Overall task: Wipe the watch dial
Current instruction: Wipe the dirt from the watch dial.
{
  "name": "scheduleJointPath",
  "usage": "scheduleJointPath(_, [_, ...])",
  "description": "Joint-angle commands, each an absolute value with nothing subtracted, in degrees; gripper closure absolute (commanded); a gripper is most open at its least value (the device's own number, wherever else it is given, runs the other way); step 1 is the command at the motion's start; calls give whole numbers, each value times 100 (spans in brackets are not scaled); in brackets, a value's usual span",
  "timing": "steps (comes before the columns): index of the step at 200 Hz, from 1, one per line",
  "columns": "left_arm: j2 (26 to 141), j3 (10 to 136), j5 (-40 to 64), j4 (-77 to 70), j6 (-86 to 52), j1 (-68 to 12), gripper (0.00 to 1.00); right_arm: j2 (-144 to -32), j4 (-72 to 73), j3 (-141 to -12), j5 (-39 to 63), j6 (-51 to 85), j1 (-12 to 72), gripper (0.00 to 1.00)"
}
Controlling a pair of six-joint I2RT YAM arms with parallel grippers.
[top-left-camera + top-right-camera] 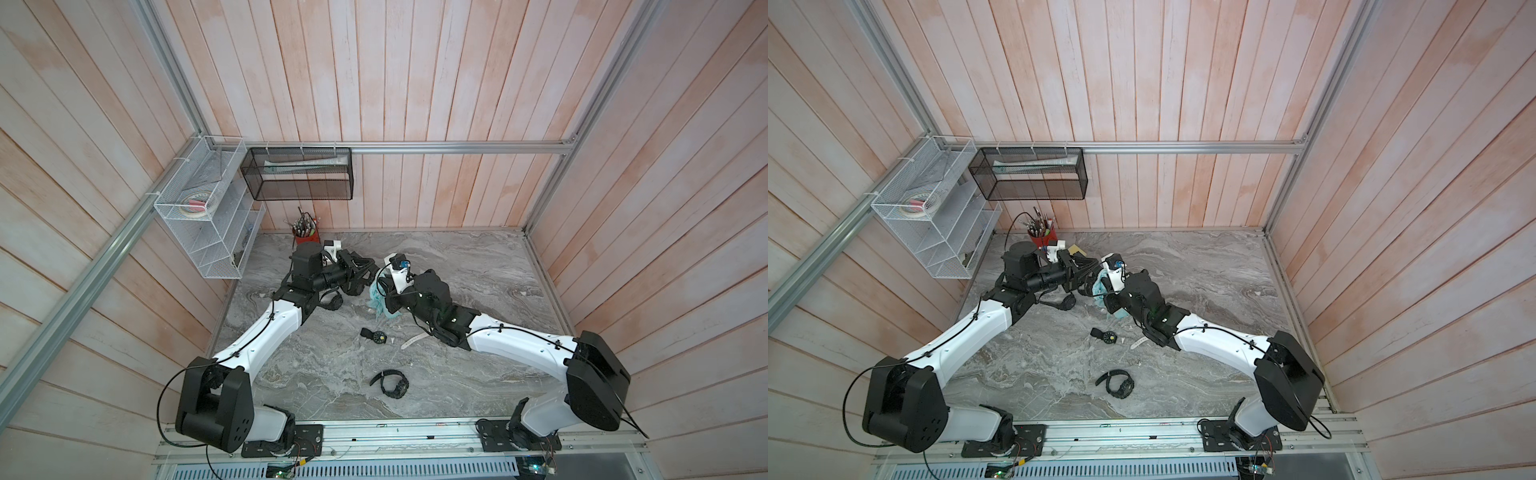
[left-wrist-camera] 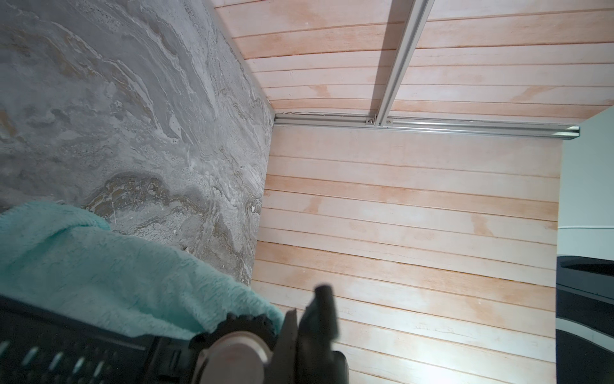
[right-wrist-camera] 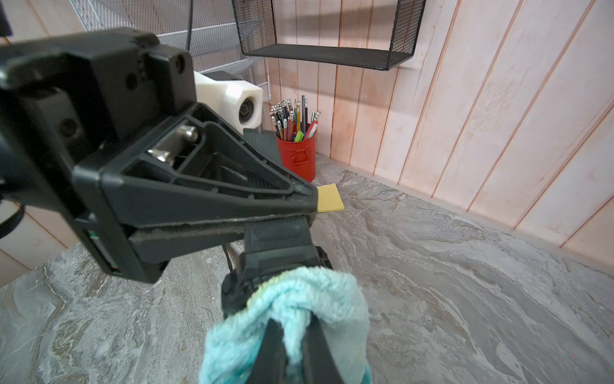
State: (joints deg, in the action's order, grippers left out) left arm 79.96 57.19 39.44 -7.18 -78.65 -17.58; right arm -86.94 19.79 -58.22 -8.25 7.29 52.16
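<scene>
Now | left tool (image 3: 304, 212) clamps watch (image 3: 275, 254) | right tool (image 3: 292, 335) pinches cloth (image 3: 325, 299), lower centre | we should wipe lightly, holding watch steady

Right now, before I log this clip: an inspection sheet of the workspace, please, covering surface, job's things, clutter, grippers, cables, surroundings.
Surface: grey marbled tabletop, few pale flecks.
Job's things: black wristwatch; fluffy teal cloth bunched against it.
Clutter: black watch with yellow dial marks, black coiled watch, white strap, red pen pot, yellow sticky pad.
Grippers: left gripper shut on the black wristwatch's strap; right gripper shut on the teal cloth.
Cables: black cable looping beside the left arm's base; right-arm cable clipped along the arm.
Surroundings: pale plank walls, white wire rack, black mesh shelf.
</scene>
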Motion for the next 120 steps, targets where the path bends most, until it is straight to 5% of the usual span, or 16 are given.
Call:
scheduleJointPath(1, [7902,5862,4525,-466,-7812,-1898,100,-8888,1743,-6174,-1544,1069,4892,100])
scheduleJointPath(120, [8024,6064,4595,-442,-7824,-1721,100,-8266,2007,-5479,-1036,964,4845,100])
